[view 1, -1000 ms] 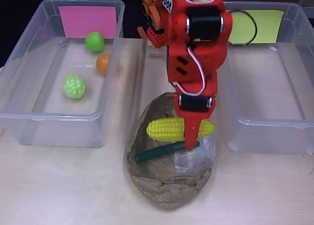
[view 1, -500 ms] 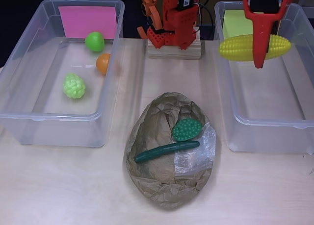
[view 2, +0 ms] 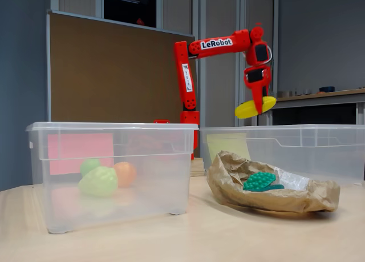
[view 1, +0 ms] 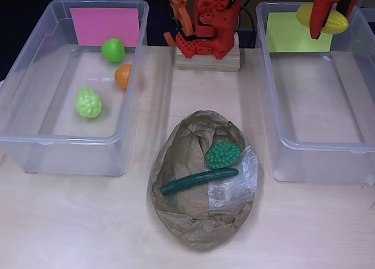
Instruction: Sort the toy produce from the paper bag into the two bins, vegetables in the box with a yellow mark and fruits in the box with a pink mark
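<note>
My red gripper (view 1: 319,27) is shut on a yellow toy corn cob (view 1: 336,20), held high above the far end of the clear bin with the yellow mark (view 1: 293,31). In the fixed view the gripper (view 2: 259,108) hangs the corn (view 2: 251,108) well above that bin (view 2: 296,145). The brown paper bag (view 1: 193,222) lies open on the table; in it are a dark green bumpy vegetable (view 1: 222,154) and a long green cucumber (view 1: 198,180). The bin with the pink mark (view 1: 104,24) holds a green ball fruit (view 1: 113,49), an orange (view 1: 123,75) and a light green bumpy fruit (view 1: 88,102).
The arm's red base (view 1: 208,29) stands on a wooden block between the two bins at the table's far edge. A clear plastic patch (view 1: 231,190) lies in the bag. Bare wooden table (view 1: 88,222) stretches in front of the bins.
The gripper lifted the corn out of the bag, swung over the yellow-marked bin, and has now moved further toward its far end.
</note>
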Tool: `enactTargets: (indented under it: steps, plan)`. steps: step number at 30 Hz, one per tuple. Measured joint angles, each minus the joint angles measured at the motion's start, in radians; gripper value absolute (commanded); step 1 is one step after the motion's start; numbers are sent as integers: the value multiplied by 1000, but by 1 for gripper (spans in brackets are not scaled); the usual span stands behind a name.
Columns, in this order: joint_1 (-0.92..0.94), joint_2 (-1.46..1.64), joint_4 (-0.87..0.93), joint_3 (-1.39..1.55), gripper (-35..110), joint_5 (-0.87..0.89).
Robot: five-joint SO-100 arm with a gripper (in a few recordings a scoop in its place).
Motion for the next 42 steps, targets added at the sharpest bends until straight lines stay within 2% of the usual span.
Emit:
enactTargets:
  steps: [5,9,13,18,22,25,29,38,42]
  plan:
    - [-97,-9,-176,146,29,189]
    - [-137,-63,-282,176,40,244]
    - [-163,-103,-370,176,45,267]
    - [-160,-152,-362,135,40,270]
    - [-101,-160,-219,3,41,173]
    - [-9,-160,-107,-109,41,-3]
    - [158,-160,-21,-232,41,-357]
    - [552,-202,-80,-448,39,-1411]
    - [713,-209,-124,-446,46,-1848]
